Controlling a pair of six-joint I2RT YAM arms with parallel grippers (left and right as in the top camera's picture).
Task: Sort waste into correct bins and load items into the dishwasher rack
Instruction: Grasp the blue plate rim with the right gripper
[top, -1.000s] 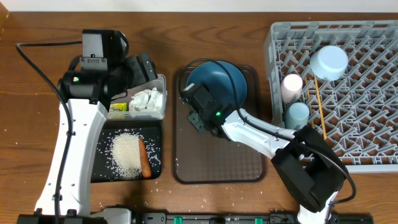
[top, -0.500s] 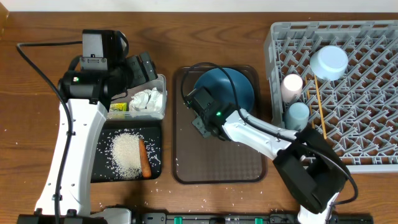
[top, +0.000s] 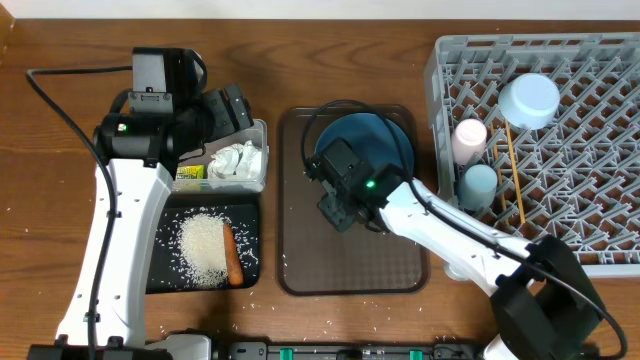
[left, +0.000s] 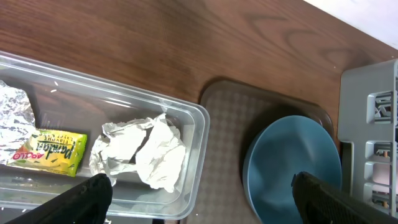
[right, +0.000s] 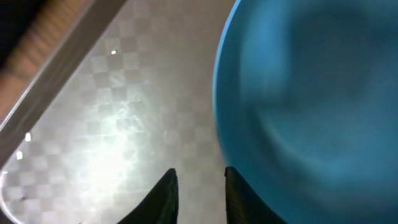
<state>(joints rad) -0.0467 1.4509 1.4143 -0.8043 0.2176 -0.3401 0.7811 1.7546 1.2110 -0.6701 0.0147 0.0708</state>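
The dark blue plate (top: 385, 140) lies on the brown serving tray (top: 350, 260). My right gripper (top: 338, 200) sits at its left rim; in the right wrist view the fingers (right: 199, 171) stand close together, the right one against the plate (right: 311, 93). My left gripper (top: 228, 112) hangs open and empty over the clear tub (top: 262, 130), which holds the tissue (left: 146, 149), wrapper (left: 53, 149) and foil (left: 12, 115). The black tray (top: 160, 280) holds rice (top: 205, 245) and the carrot (top: 232, 255). The rack (top: 600, 150) holds the bowl (top: 528, 98), pink cup (top: 468, 135), blue cup (top: 478, 182) and chopsticks (top: 514, 175).
The serving tray lies between the bins on the left and the rack on the right. A few rice grains lie scattered on the table by the tray's front edge. The right arm's cable loops over the plate.
The plate and my right gripper have moved together a little to the right and toward the front of the serving tray. The left arm has not moved.
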